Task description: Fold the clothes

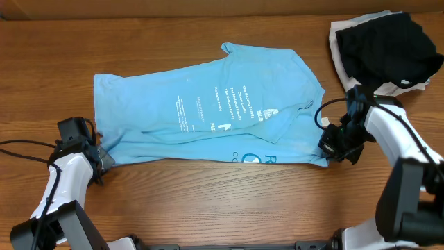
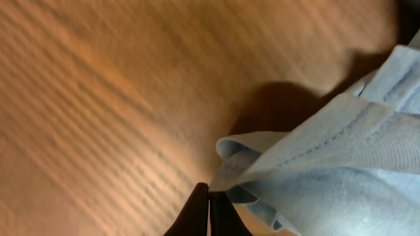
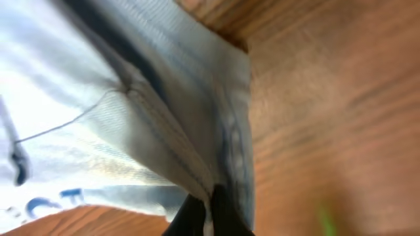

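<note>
We've got the sky-blue T-shirt w/ long axis L–R on the worktop. Left claw is clenched on its near-left corner, right claw on the near-right; cloth lies beyond both.

**White Links, Black Joints**

Both arms share one look: smooth white shells over the long links, with boxy black housings at the joints and wrists. The left arm trails a thin black cable off to the side; the right arm carries a black cable loop by its wrist. The left hand and the right hand each end in dark, tapered fingers.
</note>
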